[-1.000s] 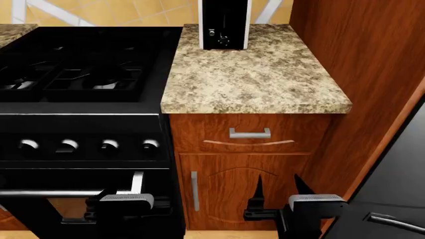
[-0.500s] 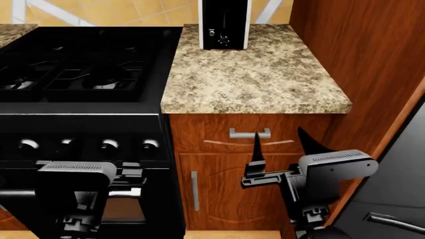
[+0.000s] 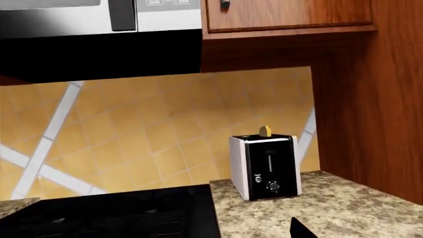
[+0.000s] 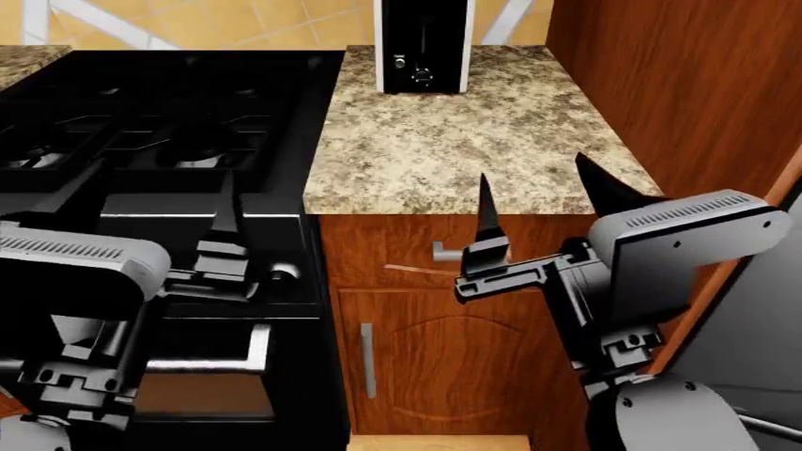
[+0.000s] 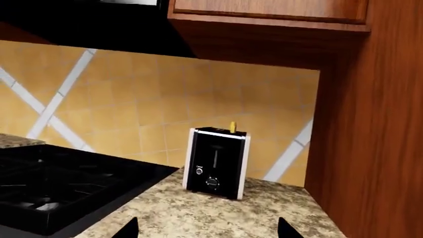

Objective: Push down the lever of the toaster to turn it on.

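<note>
— Where was the toaster (image 4: 424, 45) from your pincers?

— Well ahead of both, at the back of the granite tabletop (image 4: 483, 141), against the tiled wall, its black end face turned toward me. The right pincer (image 4: 539, 202) hung at the tabletop's front edge; the left pincer (image 4: 150, 211) over the stove (image 4: 163, 113).

— Holding anything?

— No. Both had their fingers spread wide, empty.

— And the lever?

— Probably the small dark tab (image 5: 199, 171) low on that face, beside the dial (image 5: 212, 181); too small to be sure.
</note>
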You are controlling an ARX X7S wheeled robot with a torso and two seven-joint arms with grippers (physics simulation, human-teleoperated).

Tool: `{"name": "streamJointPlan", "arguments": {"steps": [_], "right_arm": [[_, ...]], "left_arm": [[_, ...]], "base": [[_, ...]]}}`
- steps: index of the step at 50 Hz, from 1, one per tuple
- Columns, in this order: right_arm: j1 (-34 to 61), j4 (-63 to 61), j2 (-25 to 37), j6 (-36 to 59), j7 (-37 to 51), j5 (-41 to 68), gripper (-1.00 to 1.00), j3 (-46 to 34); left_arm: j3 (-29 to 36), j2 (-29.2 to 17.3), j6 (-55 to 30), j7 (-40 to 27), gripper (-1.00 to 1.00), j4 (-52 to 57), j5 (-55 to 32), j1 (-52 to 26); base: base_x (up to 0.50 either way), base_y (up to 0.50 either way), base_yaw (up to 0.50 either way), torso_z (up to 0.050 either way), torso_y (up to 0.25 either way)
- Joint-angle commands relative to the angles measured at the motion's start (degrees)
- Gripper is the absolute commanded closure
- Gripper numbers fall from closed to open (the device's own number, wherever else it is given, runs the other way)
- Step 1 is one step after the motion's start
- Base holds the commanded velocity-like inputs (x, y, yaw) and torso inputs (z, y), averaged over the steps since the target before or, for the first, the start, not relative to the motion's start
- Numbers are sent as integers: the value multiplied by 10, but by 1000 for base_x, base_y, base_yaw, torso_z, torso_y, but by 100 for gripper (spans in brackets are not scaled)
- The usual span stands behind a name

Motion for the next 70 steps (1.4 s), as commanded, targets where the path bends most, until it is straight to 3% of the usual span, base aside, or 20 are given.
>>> {"name": "streamJointPlan", "arguments": {"steps": [1, 31, 70], "right_arm": [[50, -37, 12, 54, 3, 6, -100, -12], [57, -21, 15, 21, 14, 15, -100, -23], [70, -14, 20, 9, 27, 34, -100, -32]], "left_arm": [[-20, -18, -38, -28, -100, 28, -53, -22], [-38, -25, 20, -37, -100, 8, -80, 4], [-24, -43, 41, -56, -100, 1, -98, 7]], "base": [[0, 16, 0, 0, 0], [69, 128, 0, 0, 0], [220, 64, 0, 0, 0]]}}
